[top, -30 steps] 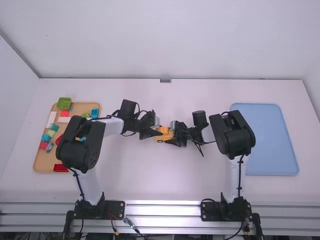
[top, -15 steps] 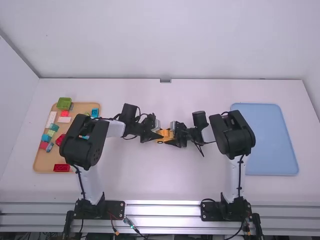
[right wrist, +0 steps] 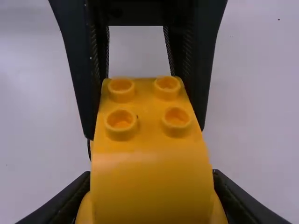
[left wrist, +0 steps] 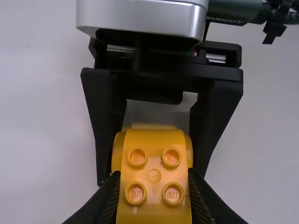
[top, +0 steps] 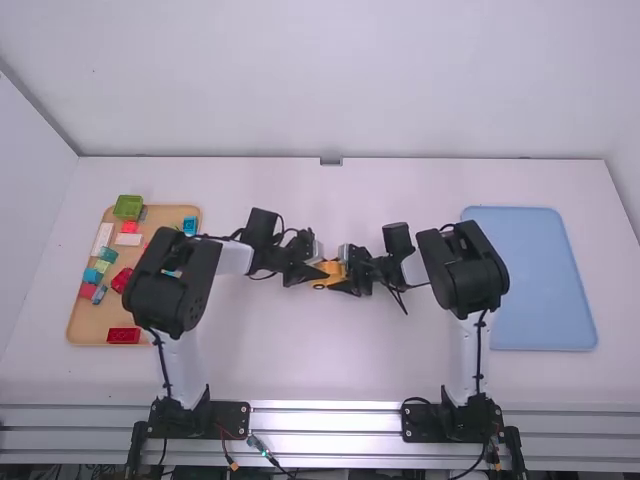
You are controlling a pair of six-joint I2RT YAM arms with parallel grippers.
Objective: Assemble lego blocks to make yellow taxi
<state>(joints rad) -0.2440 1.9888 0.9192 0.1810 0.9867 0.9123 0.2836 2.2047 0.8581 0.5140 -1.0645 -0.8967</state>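
In the high view, my left gripper (top: 318, 272) and my right gripper (top: 342, 276) meet from opposite sides at a yellow block assembly (top: 328, 277) near mid-table. The left wrist view has the yellow assembly (left wrist: 154, 175), four studs up, pressed between the fingers of my left gripper (left wrist: 154, 179). Beyond it, the right gripper's fingers flank the far end. In the right wrist view, a smooth curved part of the yellow assembly (right wrist: 152, 182) lies between the fingers of my right gripper (right wrist: 152, 186), with rounded yellow edges below. The left gripper's fingers flank its studded end.
A wooden tray (top: 82, 325) at the left holds a green block (top: 128, 207), a red block (top: 123, 336) and several other coloured blocks, partly under the left arm. To the right, a blue tray (top: 545, 290) lies beside the right arm.
My left gripper has shifted slightly to the right, farther over the yellow assembly's left end, and its arm has swung slightly the same way. The right arm has barely moved.
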